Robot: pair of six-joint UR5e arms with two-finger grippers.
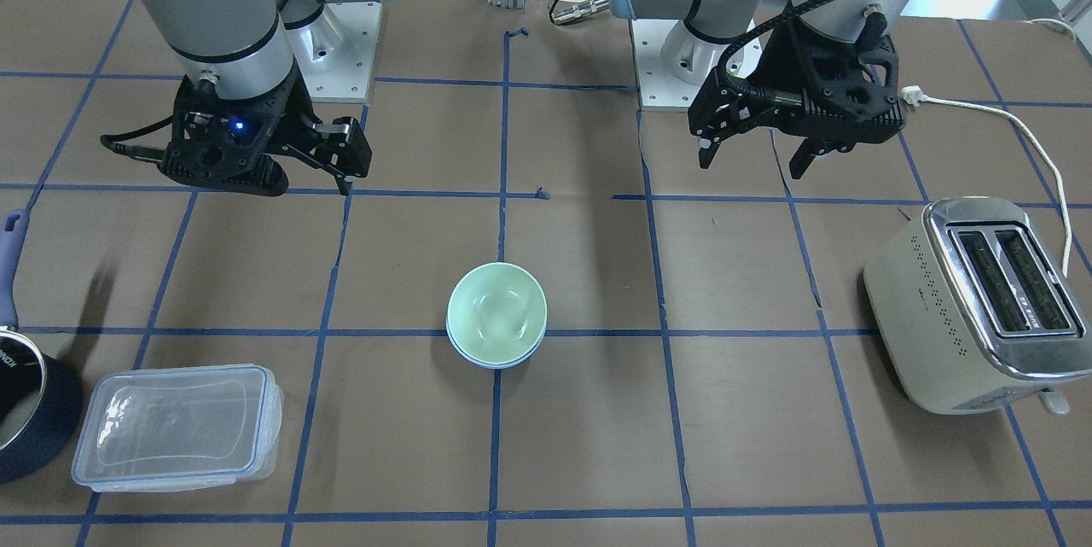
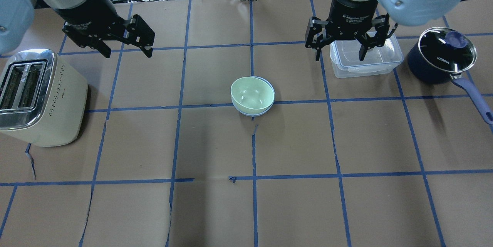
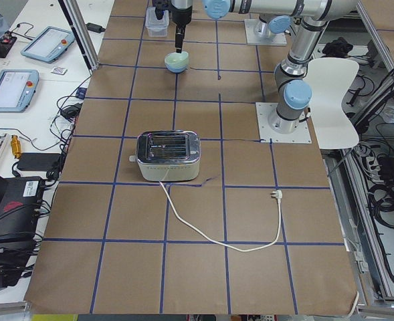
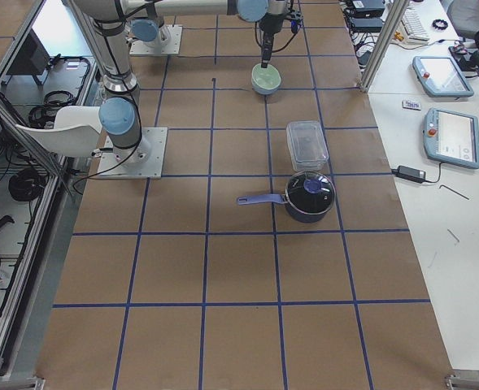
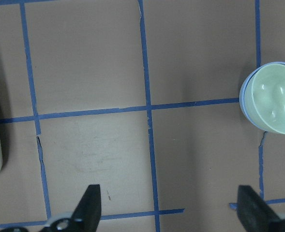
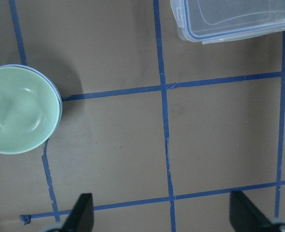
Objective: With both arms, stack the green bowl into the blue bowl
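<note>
The pale green bowl (image 1: 496, 312) sits nested inside the light blue bowl (image 1: 495, 363) at the middle of the table; only the blue rim shows around it. The stack also shows in the overhead view, green bowl (image 2: 252, 94) in blue bowl (image 2: 270, 86), and in both wrist views (image 5: 277, 99) (image 6: 19, 116). My left gripper (image 1: 755, 163) (image 2: 127, 52) is open and empty, raised above the table, well away from the bowls. My right gripper (image 1: 341, 167) (image 2: 339, 56) is open and empty too, hovering over bare table, short of the clear container.
A cream toaster (image 2: 34, 96) stands on my left side, its cord (image 1: 1024, 129) trailing on the table. A clear lidded container (image 2: 366, 58) and a dark navy pot (image 2: 441, 56) with a glass lid sit on my right side.
</note>
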